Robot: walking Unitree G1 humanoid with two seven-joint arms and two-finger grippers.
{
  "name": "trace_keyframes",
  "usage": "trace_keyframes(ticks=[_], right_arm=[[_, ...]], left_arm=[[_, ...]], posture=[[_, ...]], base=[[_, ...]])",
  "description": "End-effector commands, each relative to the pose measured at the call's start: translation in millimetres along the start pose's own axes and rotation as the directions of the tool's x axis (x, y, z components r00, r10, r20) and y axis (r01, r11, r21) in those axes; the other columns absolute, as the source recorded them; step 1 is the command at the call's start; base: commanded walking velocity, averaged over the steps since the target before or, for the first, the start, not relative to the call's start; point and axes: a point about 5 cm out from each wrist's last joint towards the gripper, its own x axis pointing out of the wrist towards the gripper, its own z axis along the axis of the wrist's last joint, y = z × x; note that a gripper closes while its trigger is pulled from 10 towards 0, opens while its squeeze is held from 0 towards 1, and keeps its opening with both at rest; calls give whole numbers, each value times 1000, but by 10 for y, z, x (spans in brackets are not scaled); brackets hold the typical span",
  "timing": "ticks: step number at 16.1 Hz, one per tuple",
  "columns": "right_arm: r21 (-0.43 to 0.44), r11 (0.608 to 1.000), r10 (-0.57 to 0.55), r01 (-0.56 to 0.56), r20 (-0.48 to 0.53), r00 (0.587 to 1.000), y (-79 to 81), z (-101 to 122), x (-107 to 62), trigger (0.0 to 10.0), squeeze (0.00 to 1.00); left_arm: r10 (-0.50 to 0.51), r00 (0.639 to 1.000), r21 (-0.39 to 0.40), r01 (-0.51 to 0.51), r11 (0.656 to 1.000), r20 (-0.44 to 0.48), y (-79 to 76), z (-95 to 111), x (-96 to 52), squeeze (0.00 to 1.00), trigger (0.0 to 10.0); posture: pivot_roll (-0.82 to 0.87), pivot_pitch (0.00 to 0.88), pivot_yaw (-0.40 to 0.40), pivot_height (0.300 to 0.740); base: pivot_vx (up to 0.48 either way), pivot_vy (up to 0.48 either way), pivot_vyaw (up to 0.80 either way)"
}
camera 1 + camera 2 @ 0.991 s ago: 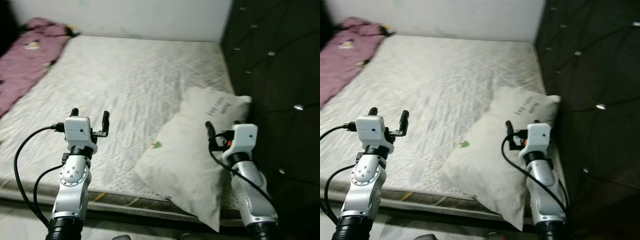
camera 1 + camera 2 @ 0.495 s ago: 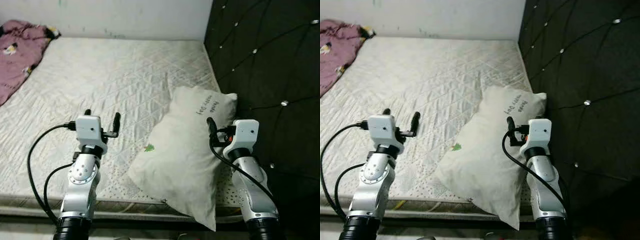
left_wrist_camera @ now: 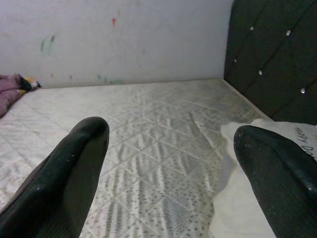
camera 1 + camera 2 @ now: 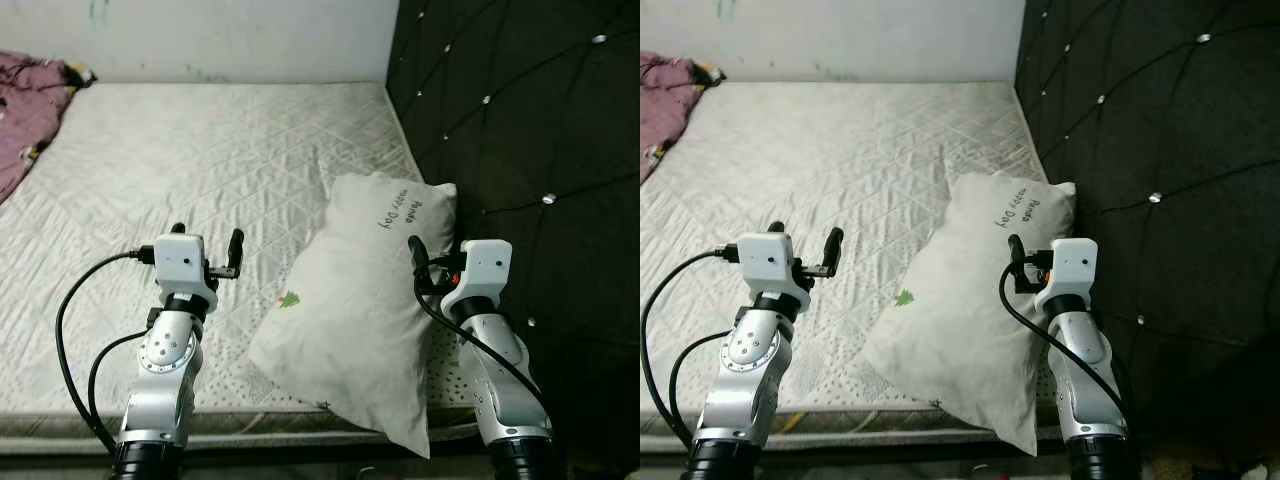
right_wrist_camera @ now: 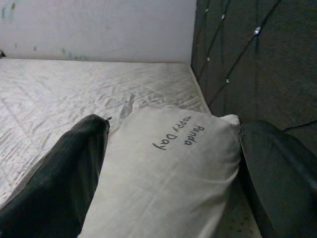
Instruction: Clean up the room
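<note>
in the left eye view a bare quilted mattress (image 4: 200, 170) runs from the near edge back to a white wall (image 4: 230, 35), and a black tufted headboard (image 4: 520, 130) closes its right edge. a white pillow (image 4: 355, 310) lies along that right edge, just beside the headboard, its lower corner hanging over the near edge of the mattress. a purple blanket (image 4: 25, 110) is bunched at the far left corner. the wide middle of the mattress between blanket and pillow is open. the left gripper (image 4: 207, 238) hovers over the near part of the mattress, left of the pillow and apart from it, fingers spread and grasping nothing. the right gripper (image 4: 440, 258) is raised at the pillow's right side, close to the headboard.

the right eye view gives the same layout: the pillow (image 4: 970, 320) overhangs the near edge, with a narrow strip between it and the headboard.

in the left wrist view the two black fingers (image 3: 64, 178) stand wide apart over bare mattress, the pillow's end beside one of them.

in the right wrist view the fingers (image 5: 59, 183) are released, standing either side of the pillow (image 5: 173, 183), which bears the print "panda happy day"; whether they touch it is unclear.
</note>
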Motion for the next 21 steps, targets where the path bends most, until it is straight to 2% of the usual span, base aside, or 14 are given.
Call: trace_keyframes(ticks=[1, 10, 16, 17, 21], right_arm=[[-2, 1000, -6, 6, -1, 1000, -8, 22, 30, 10000, 0], [-4, 1000, 12, -12, 10, 1000, -3, 40, 29, 10000, 0], [0, 1000, 27, -27, 14, 1000, 9, 52, 48, 10000, 0], [-35, 998, 46, -46, 15, 999, 23, 59, 47, 10000, 0], [-52, 996, 69, -67, 28, 997, 57, 72, 45, 10000, 0]], left_arm=[[-3, 1000, -5, 3, 1000, 9, -18, 45, 19, 0, 10000], [-35, 999, -12, 35, 999, 3, -85, 50, 62, 0, 10000], [-14, 1000, -13, 14, 1000, 3, -77, 51, 73, 0, 10000], [-11, 1000, -13, 11, 1000, 2, -74, 51, 74, 0, 10000], [6, 1000, -7, -6, 1000, 0, -67, 54, 80, 0, 10000]], posture=[[-3, 34, 31, 740], [-14, 25, 31, 740], [-13, 28, 29, 740], [-14, 29, 30, 740], [-16, 36, 32, 740]], base=[[0, 0, -800], [0, 0, -774], [0, 0, 0], [0, 0, 0], [0, 0, 794]])
